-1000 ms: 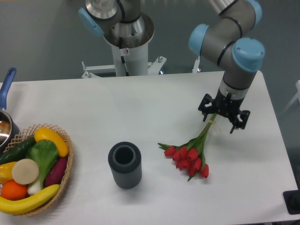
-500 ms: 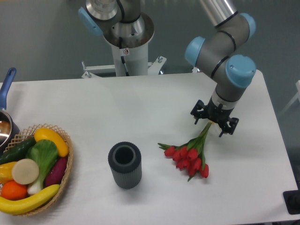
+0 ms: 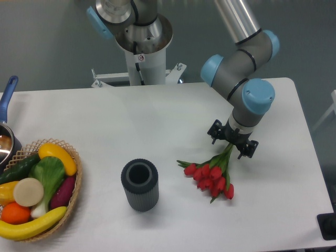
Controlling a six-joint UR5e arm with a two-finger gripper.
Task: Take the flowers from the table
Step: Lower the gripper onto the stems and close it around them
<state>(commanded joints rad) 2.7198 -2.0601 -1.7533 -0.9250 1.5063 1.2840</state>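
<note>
The flowers [image 3: 211, 177], a bunch of red tulip buds on green stems, lie on the white table [image 3: 157, 121] right of centre, buds toward the front. My gripper [image 3: 231, 146] hangs low over the stem end, pointing down. Its black fingers [image 3: 248, 150] stand on either side of the stems with a gap between them. The gripper looks open. The stem tips are hidden under the gripper.
A dark grey ribbed cylinder vase [image 3: 139, 185] stands upright left of the flowers. A wicker basket [image 3: 76, 185] of fruit and vegetables sits at the front left. A pot with a blue handle [image 3: 8, 97] is at the left edge. The arm's base [image 3: 142, 37] is behind the table.
The gripper has moved left and slightly toward the front along the stems, coming nearer the buds. The flowers lie in the same place.
</note>
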